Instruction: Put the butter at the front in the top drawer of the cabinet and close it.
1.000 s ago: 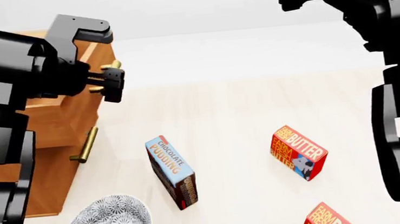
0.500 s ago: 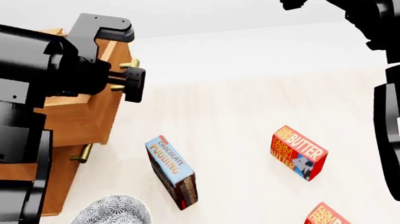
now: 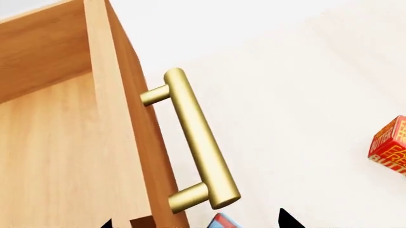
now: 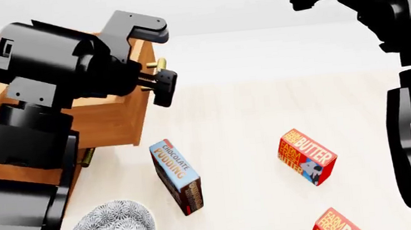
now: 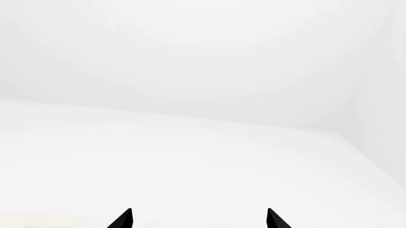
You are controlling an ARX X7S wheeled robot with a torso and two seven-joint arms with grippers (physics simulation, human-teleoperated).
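Two spread black fingertips (image 3: pixel 286 219) of the left gripper (image 4: pixel 158 69) flank the top drawer's (image 4: pixel 120 119) cylindrical brass handle (image 3: pixel 197 140).

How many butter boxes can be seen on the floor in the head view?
2. One butter box lies right of the chocolate pudding box. The other butter box is nearer the robot, cut off by the bottom edge. None seems hidden.

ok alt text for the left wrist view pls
An open wooden drawer with a brass bar handle on its front fills the left. A red butter box pokes in at the right edge on the pale floor.
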